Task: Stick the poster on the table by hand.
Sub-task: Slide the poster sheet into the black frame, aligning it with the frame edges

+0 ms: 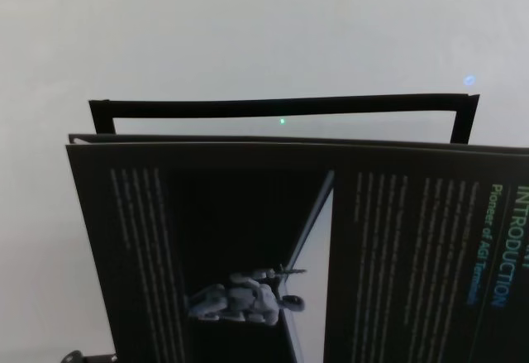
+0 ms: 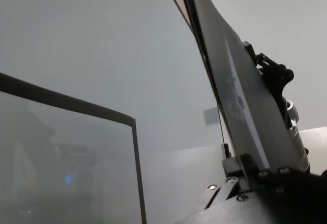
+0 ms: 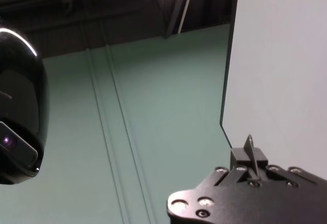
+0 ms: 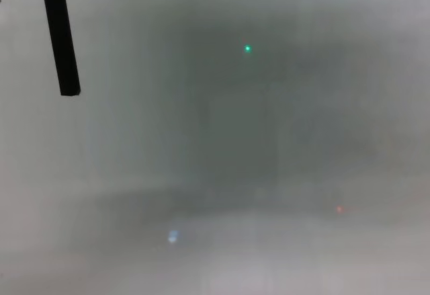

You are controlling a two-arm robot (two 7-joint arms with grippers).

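The poster (image 1: 248,239) is a black sheet with pale text columns, a white slanted strip and a bluish robot picture. It is held up off the table (image 1: 248,32), tilted and close to the head camera. In the left wrist view my left gripper (image 2: 245,165) is shut on the edge of the poster (image 2: 230,81), which shows edge-on. In the right wrist view my right gripper (image 3: 249,155) is shut on another edge, with the poster's pale back (image 3: 281,55) showing. In the head view the poster hides the right gripper and most of the left one.
A thin black rectangular frame outline (image 1: 281,107) lies on the table beyond the poster; its corner shows in the left wrist view (image 2: 134,147). A thin black upright bar (image 4: 60,39) is at the chest view's top left. The robot's black head (image 3: 20,106) shows in the right wrist view.
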